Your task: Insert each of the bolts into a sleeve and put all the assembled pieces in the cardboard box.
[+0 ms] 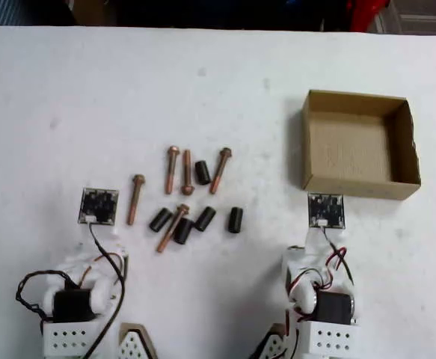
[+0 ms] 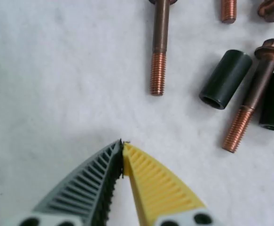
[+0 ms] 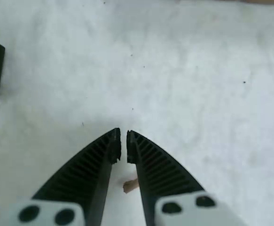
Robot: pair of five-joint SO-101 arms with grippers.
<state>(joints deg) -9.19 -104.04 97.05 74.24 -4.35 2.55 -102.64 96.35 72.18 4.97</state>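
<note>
left tool point(image 2: 122, 146) and right tool point(image 3: 123, 141) clenched, empty. bolts point(image 1: 135, 199) and sleeves point(image 1: 235, 220) loose on counter point(image 1: 68, 97), cardboard box point(image 1: 356, 183) apart. bolts look rigid, smooth, likely to roll: you should pinch mid-shank, sleeves across the barrel.

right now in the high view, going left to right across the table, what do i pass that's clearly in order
leftmost bolt → leftmost sleeve → rightmost sleeve → cardboard box
</note>
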